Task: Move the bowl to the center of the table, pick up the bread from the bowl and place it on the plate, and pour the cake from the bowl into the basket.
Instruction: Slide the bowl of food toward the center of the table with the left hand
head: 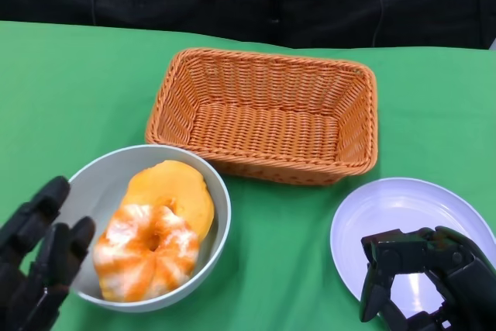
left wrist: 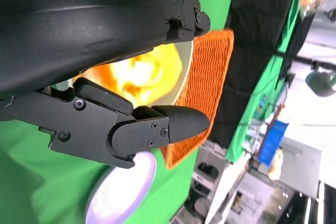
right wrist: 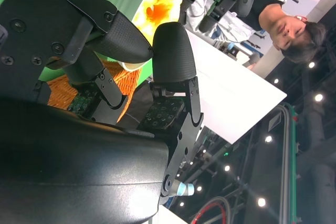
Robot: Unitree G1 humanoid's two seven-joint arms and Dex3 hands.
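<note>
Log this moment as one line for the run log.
bowl: left of center, bread and cake inside | basket: empty | plate: empty | left hand: open beside bowl | right hand: closed over plate

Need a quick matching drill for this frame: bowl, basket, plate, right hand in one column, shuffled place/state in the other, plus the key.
Things:
1. bowl
2. basket
3. plate
4. right hand

Places or states:
A. woven, nothing inside, far side of the table
B. hovering over the plate's near edge, holding nothing
C. holds two pastries, beside the left hand
D. pale, nothing lying on it, near right

Pairs: 1-C, 2-A, 3-D, 4-B
</note>
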